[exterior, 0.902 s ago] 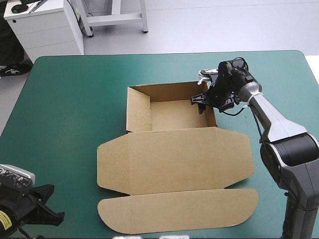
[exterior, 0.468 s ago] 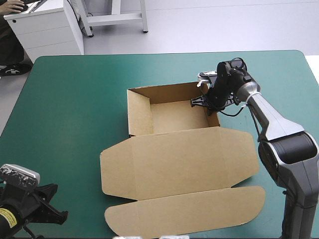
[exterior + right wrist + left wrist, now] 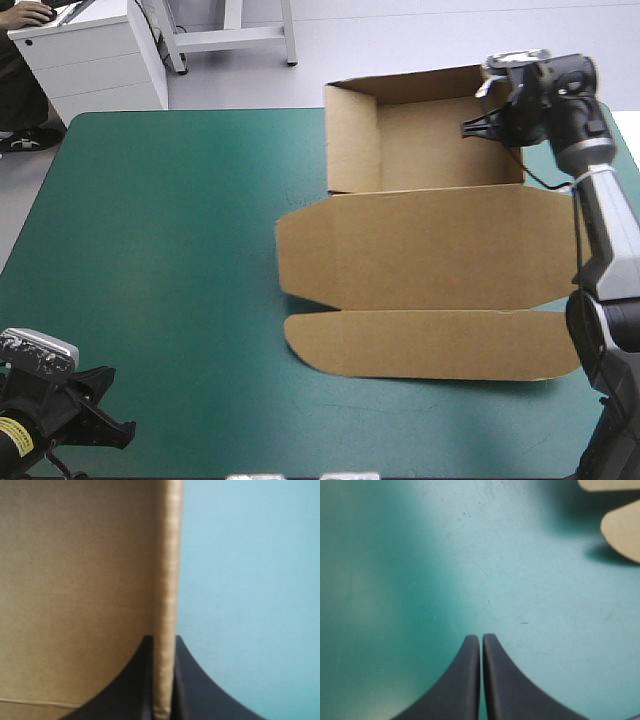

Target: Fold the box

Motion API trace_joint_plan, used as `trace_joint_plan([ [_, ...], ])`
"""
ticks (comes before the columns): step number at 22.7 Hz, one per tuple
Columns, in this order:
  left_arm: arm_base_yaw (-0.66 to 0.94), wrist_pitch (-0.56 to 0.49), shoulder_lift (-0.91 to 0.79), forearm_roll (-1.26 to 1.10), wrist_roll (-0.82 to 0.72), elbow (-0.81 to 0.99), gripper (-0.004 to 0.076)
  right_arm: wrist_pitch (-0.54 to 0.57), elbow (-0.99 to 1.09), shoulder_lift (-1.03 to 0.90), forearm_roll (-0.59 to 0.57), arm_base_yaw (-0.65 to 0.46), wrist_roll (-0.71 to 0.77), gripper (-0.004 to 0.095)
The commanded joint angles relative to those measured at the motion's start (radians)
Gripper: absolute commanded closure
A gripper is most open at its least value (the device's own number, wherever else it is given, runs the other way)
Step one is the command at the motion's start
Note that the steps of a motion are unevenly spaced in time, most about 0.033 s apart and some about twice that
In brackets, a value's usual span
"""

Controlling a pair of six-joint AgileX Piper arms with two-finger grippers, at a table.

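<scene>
Tabletop (image 3: 150,250): box (image 3: 420,250) at far right, probably light stiff board hinging at creases, best held by a wall edge; right fingers (image 3: 137,690) pinch its right wall, left fingers (image 3: 462,680) pressed together, empty.

The teal-green table cover (image 3: 470,570) shows faint scratches.

Only two rounded flap corners of the brown cardboard box (image 3: 621,530) show in the left wrist view, the rest cut off. In the right wrist view its blurred wall fills one side and runs off the edges.
</scene>
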Motion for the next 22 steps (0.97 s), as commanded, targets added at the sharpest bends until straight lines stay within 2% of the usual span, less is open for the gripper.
trace_joint_plan([
  [1,-0.005,-0.057,0.013,0.014,-0.005,-0.023,0.0727,0.009,-0.031,-0.068,-0.021,-0.142,-0.003,0.0928],
  [6,-0.005,-0.059,0.013,0.014,-0.01,-0.023,0.0727,0.007,-0.027,-0.054,0.05,-0.31,0.001,0.0928],
  [10,-0.005,-0.059,0.013,0.019,-0.01,-0.023,0.0727,-0.002,-0.027,-0.003,0.057,-0.417,-0.023,0.0928],
  [17,-0.005,-0.059,0.013,0.023,-0.01,-0.023,0.0727,0.008,-0.02,0.114,0.05,-0.457,-0.061,0.091],
  [20,-0.005,-0.057,0.013,0.023,-0.01,-0.023,0.0727,0.008,-0.019,0.126,0.055,-0.457,-0.093,0.0799],
  [22,-0.005,-0.057,0.013,0.023,-0.01,-0.023,0.0727,0.008,-0.019,0.126,0.05,-0.457,-0.096,0.0624],
])
